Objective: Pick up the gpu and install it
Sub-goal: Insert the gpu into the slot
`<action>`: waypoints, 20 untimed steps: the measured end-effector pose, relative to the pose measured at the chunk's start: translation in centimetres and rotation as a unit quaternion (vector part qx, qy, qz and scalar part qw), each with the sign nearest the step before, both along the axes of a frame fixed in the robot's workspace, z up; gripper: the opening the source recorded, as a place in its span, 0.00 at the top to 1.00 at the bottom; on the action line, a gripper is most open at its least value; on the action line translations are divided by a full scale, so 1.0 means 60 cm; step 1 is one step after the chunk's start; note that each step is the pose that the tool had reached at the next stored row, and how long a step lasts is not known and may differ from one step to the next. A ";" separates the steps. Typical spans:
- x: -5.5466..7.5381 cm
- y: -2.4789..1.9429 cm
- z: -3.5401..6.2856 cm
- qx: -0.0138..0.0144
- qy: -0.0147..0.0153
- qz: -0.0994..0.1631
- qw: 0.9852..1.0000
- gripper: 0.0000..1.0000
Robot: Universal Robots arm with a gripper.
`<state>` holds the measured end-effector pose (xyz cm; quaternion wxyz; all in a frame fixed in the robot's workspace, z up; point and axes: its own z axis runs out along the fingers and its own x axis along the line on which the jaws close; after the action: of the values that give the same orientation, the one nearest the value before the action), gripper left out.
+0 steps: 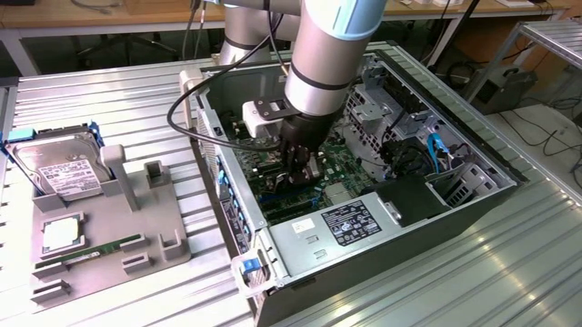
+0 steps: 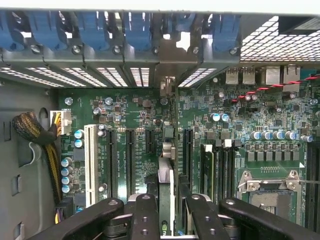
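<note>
The gripper is clamped on the gpu (edge-on), apparently above the motherboard.

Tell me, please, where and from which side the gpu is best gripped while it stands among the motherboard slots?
Probably by its top edge, coming from straight above. The gpu stands on edge, thin and upright, over the motherboard, with slots close on both sides, so only its two flat faces up top are free. The gripper already holds it that way, one of its fingers on each face.
</note>
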<state>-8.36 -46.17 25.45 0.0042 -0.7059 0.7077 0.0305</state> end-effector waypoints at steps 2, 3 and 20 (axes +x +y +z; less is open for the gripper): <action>0.000 0.0000 -0.001 0.000 0.000 0.000 1.000 0.74; 0.000 0.0000 -0.001 0.000 0.000 0.000 1.000 0.74; 0.001 0.0006 0.048 0.001 0.000 0.000 1.000 0.66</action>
<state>-8.32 -46.13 28.35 0.0046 -0.7059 0.7076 0.0309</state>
